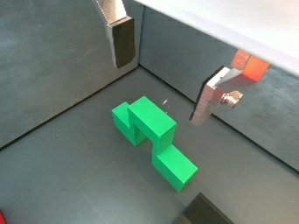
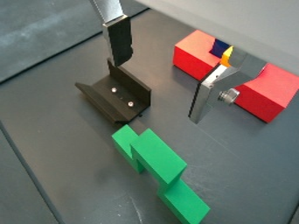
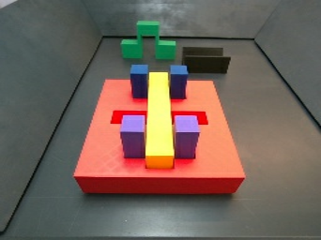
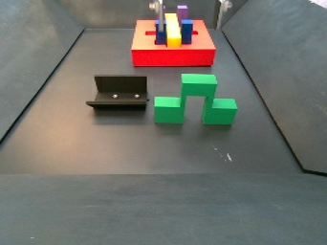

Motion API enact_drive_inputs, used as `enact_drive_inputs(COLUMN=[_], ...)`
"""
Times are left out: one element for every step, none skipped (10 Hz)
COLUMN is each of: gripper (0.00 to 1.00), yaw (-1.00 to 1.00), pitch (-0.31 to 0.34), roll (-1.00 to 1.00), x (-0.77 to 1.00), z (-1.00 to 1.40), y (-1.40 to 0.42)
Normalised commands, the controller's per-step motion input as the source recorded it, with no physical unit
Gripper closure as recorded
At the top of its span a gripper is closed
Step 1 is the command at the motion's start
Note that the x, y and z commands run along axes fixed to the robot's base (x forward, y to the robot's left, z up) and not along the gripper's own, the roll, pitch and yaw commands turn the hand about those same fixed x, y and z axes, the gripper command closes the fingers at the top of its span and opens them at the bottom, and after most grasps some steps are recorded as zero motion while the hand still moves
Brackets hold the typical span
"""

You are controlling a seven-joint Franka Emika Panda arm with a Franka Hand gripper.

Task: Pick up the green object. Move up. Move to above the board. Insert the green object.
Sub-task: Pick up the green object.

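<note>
The green object (image 1: 152, 138) (image 2: 158, 166) stands upright on the dark floor, free of the gripper. It also shows in both side views (image 3: 148, 42) (image 4: 196, 100), next to the fixture. My gripper (image 1: 167, 74) (image 2: 163, 68) hangs open above the floor, over the green object, with nothing between its fingers (image 1: 121, 44) (image 2: 211, 92). The board (image 3: 113, 169) (image 4: 153, 55) (image 2: 193, 52) is a red slab bearing a long yellow bar (image 3: 160, 117) with blue blocks (image 3: 139, 77) and purple blocks (image 3: 133, 136) beside it.
The fixture (image 2: 114, 94) (image 3: 207, 59) (image 4: 119, 94), a dark channel-shaped bracket, stands on the floor close beside the green object. Grey walls (image 3: 75, 84) enclose the floor on all sides.
</note>
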Motion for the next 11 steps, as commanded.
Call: enact_drive_inputs(gripper=[0.00,0.00,0.00,0.00,0.00,0.00,0.00,0.00,0.00,0.00,0.00], yaw=[0.00,0.00,0.00,-0.05,-0.09,-0.10,-0.10,-0.13,-0.14,-0.14,-0.12], pitch=[-0.014,-0.041,-0.089,-0.031,-0.016,-0.009,0.000,0.000,0.026,0.021,0.026], roll=[0.00,0.00,0.06,0.17,0.16,0.16,0.16,0.22,0.21,0.17,0.15], x=[-0.11,-0.14,-0.27,-0.18,-0.22,-0.15,-0.07,0.00,0.04,0.06,0.10], z=[-0.20,-0.39,-0.60,-0.45,-0.40,-0.39,-0.33,-0.24,-0.19,-0.17,-0.19], y=[0.00,0.00,0.10,0.10,0.11,0.09,0.08,0.11,0.13,0.13,0.16])
